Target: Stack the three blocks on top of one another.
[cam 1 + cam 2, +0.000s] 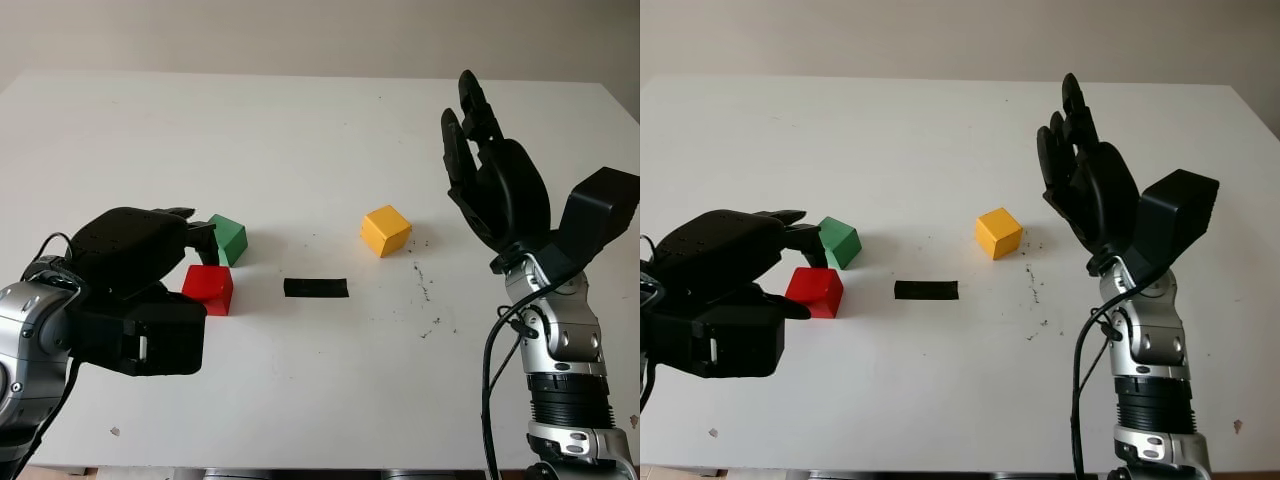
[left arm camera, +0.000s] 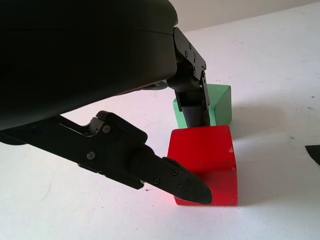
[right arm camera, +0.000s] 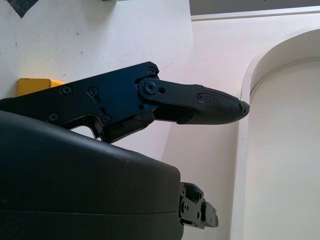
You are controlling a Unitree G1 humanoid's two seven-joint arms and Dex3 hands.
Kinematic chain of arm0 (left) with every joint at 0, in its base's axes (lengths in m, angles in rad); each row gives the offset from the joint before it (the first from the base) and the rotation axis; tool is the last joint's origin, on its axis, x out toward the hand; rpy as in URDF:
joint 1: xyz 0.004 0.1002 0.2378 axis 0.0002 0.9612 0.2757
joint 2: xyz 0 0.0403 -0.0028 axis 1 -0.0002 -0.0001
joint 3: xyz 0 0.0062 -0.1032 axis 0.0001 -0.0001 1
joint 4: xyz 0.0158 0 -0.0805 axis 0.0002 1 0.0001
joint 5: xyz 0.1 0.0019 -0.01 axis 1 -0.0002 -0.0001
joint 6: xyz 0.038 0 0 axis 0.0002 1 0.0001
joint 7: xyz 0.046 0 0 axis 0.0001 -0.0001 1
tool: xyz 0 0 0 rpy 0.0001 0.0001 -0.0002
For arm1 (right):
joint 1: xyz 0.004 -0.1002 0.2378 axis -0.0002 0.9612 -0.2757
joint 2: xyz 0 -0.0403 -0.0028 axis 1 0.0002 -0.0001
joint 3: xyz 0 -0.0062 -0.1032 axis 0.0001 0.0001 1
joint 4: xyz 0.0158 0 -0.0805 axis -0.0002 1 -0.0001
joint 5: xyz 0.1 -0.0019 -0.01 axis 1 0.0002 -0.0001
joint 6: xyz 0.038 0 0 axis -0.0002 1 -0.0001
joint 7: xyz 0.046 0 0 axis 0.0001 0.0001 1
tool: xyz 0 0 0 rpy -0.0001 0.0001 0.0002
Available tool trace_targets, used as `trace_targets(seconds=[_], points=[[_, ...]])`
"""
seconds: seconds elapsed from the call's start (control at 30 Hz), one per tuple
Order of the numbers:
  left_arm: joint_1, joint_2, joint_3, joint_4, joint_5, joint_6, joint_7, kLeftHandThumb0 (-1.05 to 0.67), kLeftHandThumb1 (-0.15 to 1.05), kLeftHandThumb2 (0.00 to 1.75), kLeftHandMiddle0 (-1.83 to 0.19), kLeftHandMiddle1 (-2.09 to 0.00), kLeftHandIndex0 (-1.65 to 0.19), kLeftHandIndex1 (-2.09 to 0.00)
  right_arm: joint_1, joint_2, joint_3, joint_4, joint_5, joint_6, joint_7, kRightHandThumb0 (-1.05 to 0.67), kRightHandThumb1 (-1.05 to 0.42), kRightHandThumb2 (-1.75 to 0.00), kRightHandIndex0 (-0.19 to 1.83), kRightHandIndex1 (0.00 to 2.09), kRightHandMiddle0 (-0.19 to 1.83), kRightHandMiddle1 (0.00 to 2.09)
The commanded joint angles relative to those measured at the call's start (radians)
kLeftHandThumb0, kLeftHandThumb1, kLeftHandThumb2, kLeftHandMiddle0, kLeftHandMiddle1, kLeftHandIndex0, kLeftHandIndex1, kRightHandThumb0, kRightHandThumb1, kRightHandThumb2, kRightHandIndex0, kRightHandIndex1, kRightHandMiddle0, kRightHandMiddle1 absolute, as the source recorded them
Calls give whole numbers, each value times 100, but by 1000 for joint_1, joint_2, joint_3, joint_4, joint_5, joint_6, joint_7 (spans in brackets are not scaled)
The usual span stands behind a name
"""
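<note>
- We see the left hand (image 1: 150, 260) low over the white table (image 1: 300, 130) at about 8 o'clock, its fingers (image 2: 175, 177) reaching around the red block (image 1: 209, 288) without clearly clamping it; we cannot tell if it grips.
- The green block (image 1: 230, 239) sits just beyond the red one at its 1 o'clock, turned diagonally.
- The yellow block (image 1: 386, 230) lies well apart at 3 o'clock, corner toward us.
- A black tape strip (image 1: 316, 288) runs left-right between them.
- Our right hand (image 1: 490, 180) hovers open, raised at 3 o'clock, holding nothing.
</note>
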Motion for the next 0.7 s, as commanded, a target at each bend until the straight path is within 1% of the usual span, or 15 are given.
trace_targets(seconds=[0.0, 0.07, 0.13, 0.23, 0.4, 0.47, 0.53, 0.67], points=[[16, -4, -6, 11, -8, -22, 29, -44, 86, 5, -26, -6, -42, -111, 5, -11, -9, -21, 5, 5, -3, -67, -105, -55, -19, 0, -19, 0], [24, -6, 0, 14, -21, -43, 48, -35, 85, 5, -29, -6, -45, -119, 4, -11, -8, -21, 3, 4, -4, -67, -105, -55, -19, 0, -19, 0], [30, 1, 5, 15, -37, -64, 56, -33, 84, 5, -30, -6, -46, -122, 4, -10, -8, -20, 3, 2, -4, -67, -105, -54, -19, 0, -19, 0], [39, 12, 24, -3, -68, -89, 58, -32, 83, 5, -31, -6, -47, -124, 2, -10, -8, -17, 7, 6, -1, -67, -105, -54, -19, 0, -19, 0], [53, 37, 77, -73, -119, -133, 45, -34, 83, 5, -32, -6, -48, -124, -2, -7, -4, -13, 9, 8, 1, -67, -105, -53, -19, 0, -19, 0], [48, 47, 101, -113, -147, -131, 21, -35, 82, 5, -33, -6, -47, -127, -4, -5, 0, -9, 6, 6, 1, -67, -105, -54, -19, 0, -19, 0], [32, 53, 125, -163, -179, -106, -14, -36, 82, 5, -34, -6, -46, -128, -7, 0, 2, -6, 5, 6, -3, -68, -105, -53, -19, 0, -19, 0], [-20, 75, 174, -252, -254, -55, -82, -36, 82, 5, -35, -6, -44, -132, -10, 10, 2, -2, 8, 7, -11, -68, -105, -50, -19, 0, -19, 0]])
